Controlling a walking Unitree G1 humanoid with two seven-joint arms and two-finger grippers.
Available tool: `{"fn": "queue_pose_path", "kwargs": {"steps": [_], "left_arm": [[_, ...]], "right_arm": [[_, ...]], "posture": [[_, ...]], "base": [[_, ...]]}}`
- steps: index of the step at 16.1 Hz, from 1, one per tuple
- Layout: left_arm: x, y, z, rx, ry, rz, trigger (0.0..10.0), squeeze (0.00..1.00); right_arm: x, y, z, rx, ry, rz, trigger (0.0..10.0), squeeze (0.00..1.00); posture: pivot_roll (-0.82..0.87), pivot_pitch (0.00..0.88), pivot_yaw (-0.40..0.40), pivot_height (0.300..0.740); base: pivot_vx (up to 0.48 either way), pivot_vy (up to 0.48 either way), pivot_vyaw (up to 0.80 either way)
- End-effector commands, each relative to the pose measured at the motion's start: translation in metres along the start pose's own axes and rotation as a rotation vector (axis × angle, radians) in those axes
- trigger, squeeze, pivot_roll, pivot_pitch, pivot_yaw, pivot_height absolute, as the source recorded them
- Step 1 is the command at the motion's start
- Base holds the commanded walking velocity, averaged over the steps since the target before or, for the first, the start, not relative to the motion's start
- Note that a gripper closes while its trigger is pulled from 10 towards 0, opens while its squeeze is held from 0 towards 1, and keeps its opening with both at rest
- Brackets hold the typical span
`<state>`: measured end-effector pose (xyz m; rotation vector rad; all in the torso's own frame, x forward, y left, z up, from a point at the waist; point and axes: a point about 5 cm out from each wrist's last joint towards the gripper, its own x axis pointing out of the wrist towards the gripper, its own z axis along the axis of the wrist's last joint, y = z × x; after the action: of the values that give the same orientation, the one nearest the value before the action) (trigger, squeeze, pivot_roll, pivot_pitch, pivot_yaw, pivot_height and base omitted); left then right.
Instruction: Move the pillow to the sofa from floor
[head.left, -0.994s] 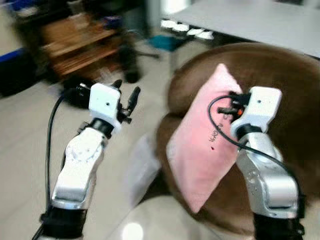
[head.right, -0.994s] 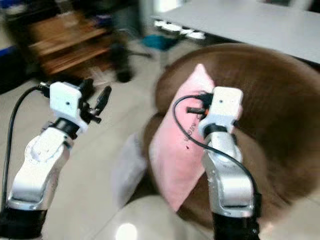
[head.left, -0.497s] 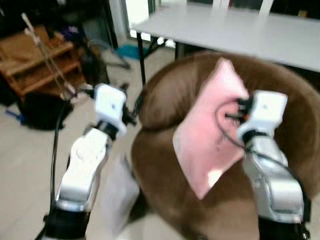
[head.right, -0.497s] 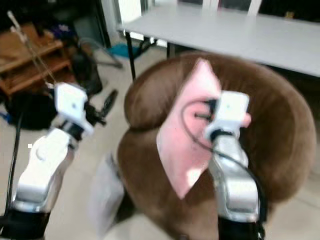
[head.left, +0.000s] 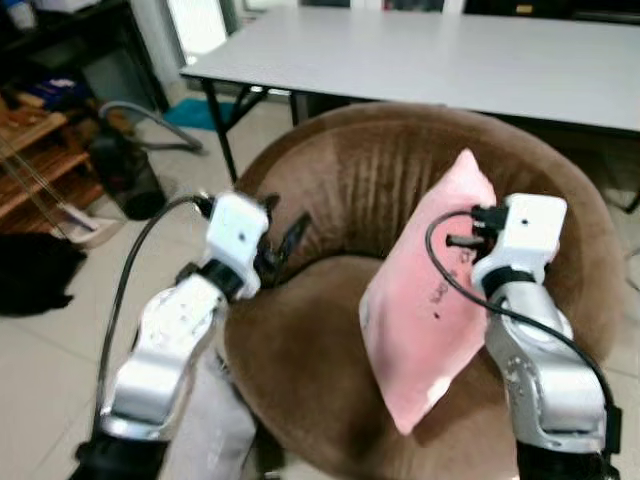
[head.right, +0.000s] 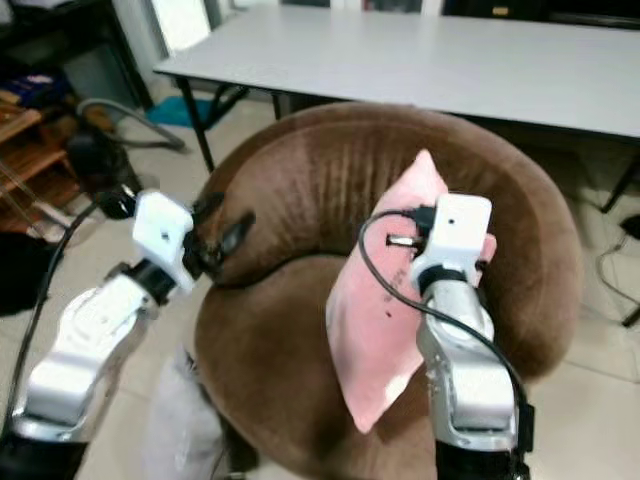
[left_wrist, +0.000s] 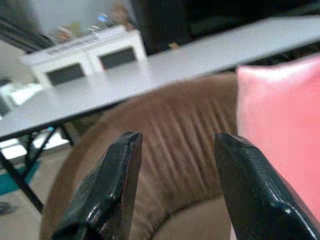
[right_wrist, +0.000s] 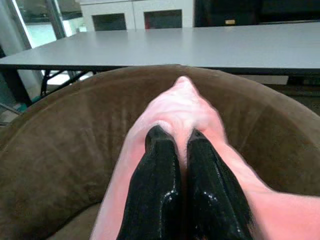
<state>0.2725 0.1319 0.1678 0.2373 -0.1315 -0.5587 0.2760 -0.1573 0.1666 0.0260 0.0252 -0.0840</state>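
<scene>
A pink pillow (head.left: 425, 300) hangs upright over the seat of a round brown sofa chair (head.left: 340, 190). My right gripper (right_wrist: 182, 137) is shut on the pillow's upper corner, and the fabric bunches between its black fingers (right_wrist: 157, 170). The pillow's lower corner dangles just above the seat cushion (head.left: 295, 370). My left gripper (left_wrist: 175, 145) is open and holds nothing. It hovers at the chair's left rim (head.left: 270, 245), pointing toward the backrest and the pillow (left_wrist: 280, 130).
A long grey table (head.left: 420, 55) stands right behind the chair. To the left are a wooden shelf (head.left: 30, 150), a dark round object (head.left: 125, 175) and a black bag (head.left: 30, 270) on the tiled floor. A pale cloth (head.left: 215, 425) lies by the chair's left base.
The camera has swung so the chair now sits centred and closer. My right gripper still holds the pillow over the seat. My left gripper now reaches over the chair's left rim.
</scene>
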Motion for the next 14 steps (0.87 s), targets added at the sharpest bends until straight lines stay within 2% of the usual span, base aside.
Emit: {"fn": "queue_pose_path", "kwargs": {"steps": [1,4,6,7,9,11,14], "left_arm": [[-0.009,-0.001,-0.002,0.024,0.026,-0.052,10.0,0.00],[-0.023,-0.006,-0.004,-0.011,0.066,-0.132,10.0,0.00],[-0.036,-0.009,-0.005,-0.013,0.094,-0.181,10.0,0.00],[-0.047,-0.015,-0.002,-0.032,0.108,-0.225,10.0,0.00],[-0.055,-0.017,0.001,-0.049,0.116,-0.243,10.0,0.00],[-0.064,-0.015,0.005,-0.032,0.142,-0.245,10.0,0.00],[-0.071,-0.006,0.011,0.001,0.161,-0.197,10.0,0.00]], "right_arm": [[-0.001,0.011,0.013,0.028,-0.054,0.066,10.0,0.00],[0.005,0.005,0.016,0.081,-0.058,0.081,10.0,0.00],[0.016,0.003,0.015,0.104,-0.075,0.112,10.0,0.00],[0.026,0.005,0.013,0.133,-0.091,0.152,10.0,0.00],[0.032,0.007,0.012,0.151,-0.093,0.180,10.0,0.00],[0.056,0.011,0.011,0.141,-0.105,0.222,10.0,0.00],[0.094,0.007,0.007,0.171,-0.108,0.207,10.0,0.00]], "posture": [[-0.05,0.042,0.058,0.740],[-0.04,0.093,0.052,0.740],[-0.02,0.137,0.046,0.740],[0.01,0.172,0.042,0.740],[0.02,0.201,0.048,0.740],[0.06,0.232,0.044,0.740],[0.10,0.259,0.051,0.740]], "base": [[0.000,0.000,0.00],[0.000,0.000,0.00],[0.000,0.000,0.00],[0.000,0.000,0.00],[0.000,0.000,0.00],[0.000,0.000,0.00],[0.000,0.000,0.00]]}}
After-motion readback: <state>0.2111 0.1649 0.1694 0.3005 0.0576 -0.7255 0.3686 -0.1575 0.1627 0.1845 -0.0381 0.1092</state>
